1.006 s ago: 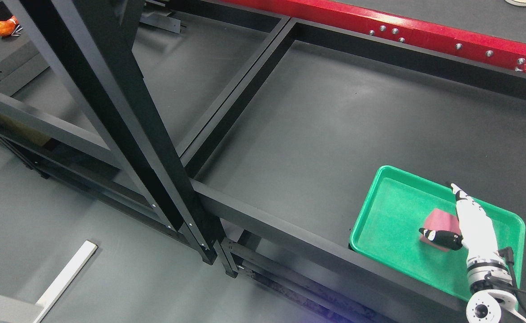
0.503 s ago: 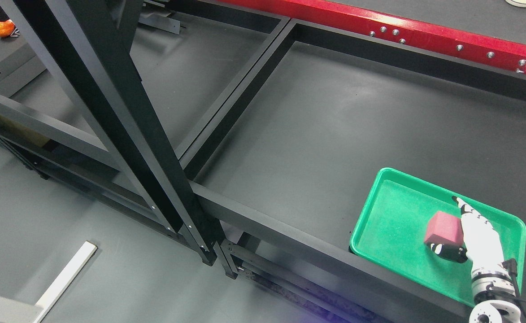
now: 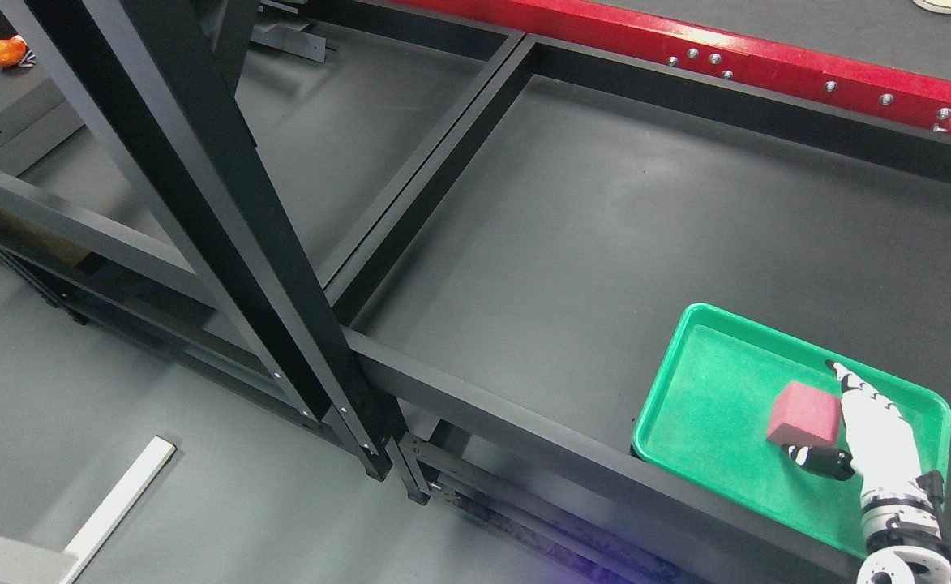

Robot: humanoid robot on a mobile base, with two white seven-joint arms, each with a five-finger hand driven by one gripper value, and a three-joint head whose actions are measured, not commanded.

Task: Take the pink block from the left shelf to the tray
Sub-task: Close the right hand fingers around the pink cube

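black shelf frame [image 3: 224, 211] shows no readable writing. green tray [image 3: 710, 381] sits lower right; pink block [image 3: 803, 415] rests inside it. right hand [image 3: 868, 426] just beside the block, fingers extended, thumb below it, holding nothing.

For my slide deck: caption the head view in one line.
Right hand, fingers open, beside a pink foam block resting in a green plastic tray on a dark shelf.

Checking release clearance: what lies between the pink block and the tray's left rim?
Head view: only bare green tray floor lies between the pink block and that rim.
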